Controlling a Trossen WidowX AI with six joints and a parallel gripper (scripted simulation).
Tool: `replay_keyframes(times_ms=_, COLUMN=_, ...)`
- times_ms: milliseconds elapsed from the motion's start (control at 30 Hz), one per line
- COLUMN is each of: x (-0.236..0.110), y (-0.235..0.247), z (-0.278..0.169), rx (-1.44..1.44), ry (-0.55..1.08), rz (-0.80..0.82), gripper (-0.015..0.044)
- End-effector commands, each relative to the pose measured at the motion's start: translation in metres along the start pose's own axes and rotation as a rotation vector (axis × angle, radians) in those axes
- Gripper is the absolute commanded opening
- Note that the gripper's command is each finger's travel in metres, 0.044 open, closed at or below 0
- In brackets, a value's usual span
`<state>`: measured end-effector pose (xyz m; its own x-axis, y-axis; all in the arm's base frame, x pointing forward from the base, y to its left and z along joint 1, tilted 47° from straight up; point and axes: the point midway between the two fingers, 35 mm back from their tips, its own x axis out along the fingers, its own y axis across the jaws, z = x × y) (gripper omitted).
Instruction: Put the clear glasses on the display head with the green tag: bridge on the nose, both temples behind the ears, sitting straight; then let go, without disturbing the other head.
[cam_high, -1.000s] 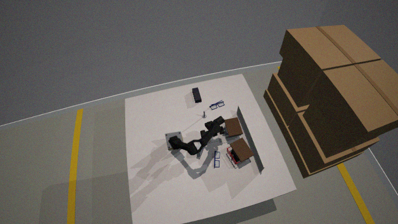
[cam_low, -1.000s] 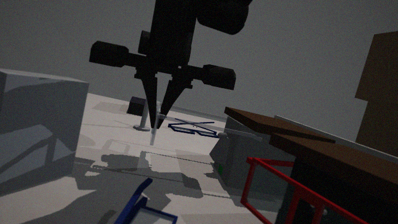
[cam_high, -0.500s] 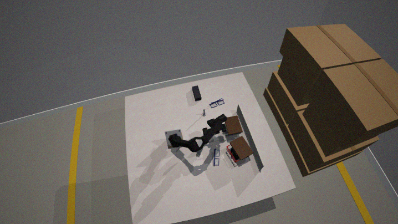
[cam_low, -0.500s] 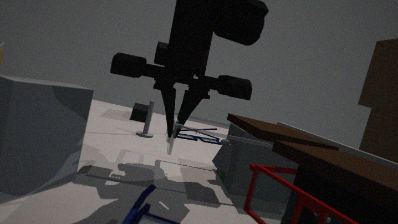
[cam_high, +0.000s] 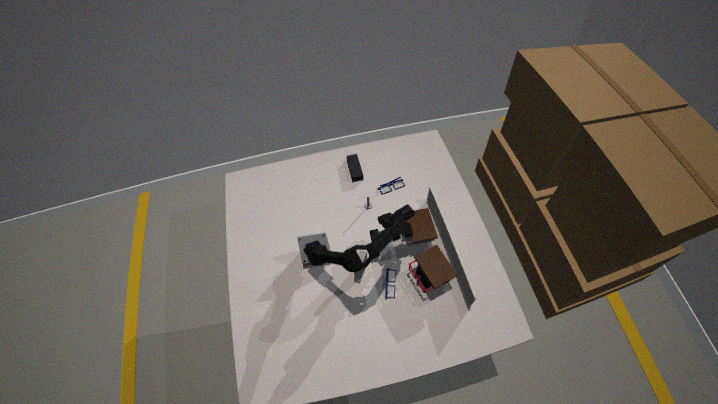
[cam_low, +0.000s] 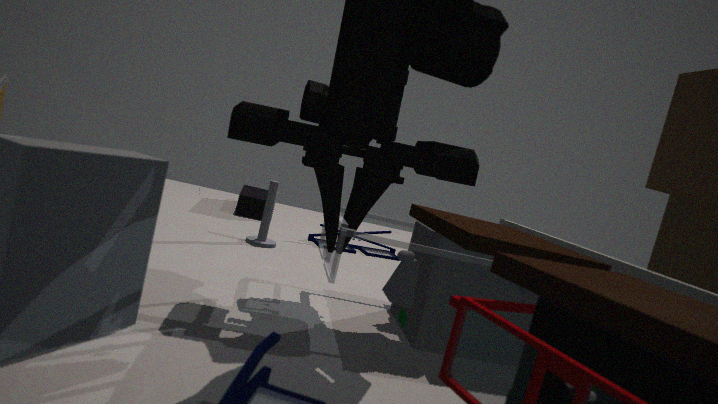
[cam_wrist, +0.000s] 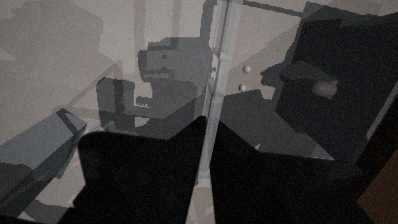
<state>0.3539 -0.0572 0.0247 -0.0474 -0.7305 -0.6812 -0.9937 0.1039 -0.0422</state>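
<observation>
My gripper (cam_low: 339, 241) is clamped on the clear glasses (cam_low: 331, 261), which hang from my fingertips above the white mat (cam_low: 210, 251), just beside the grey display head (cam_low: 441, 281) under its brown top.

Arm (cam_high: 351, 256) extended, fingers (cam_low: 331, 200) pointing down, clamped on clear glasses (cam_low: 332, 261).

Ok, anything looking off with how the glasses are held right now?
No. The clear glasses hang edge-on from the fingers, pinched at one thin part, with the frame about level below the gripper. The green-tag head sits to its right.
</observation>
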Motion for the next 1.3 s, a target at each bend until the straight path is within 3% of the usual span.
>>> replay_keyframes(times_ms=0, x=-0.001, y=-0.008, z=-0.001, rx=-0.003, ry=0.004, rz=-0.005, gripper=0.0)
replay_keyframes(times_ms=1267, x=0.002, y=-0.053, z=-0.002, rx=-0.001, ry=0.004, rz=-0.006, gripper=0.0)
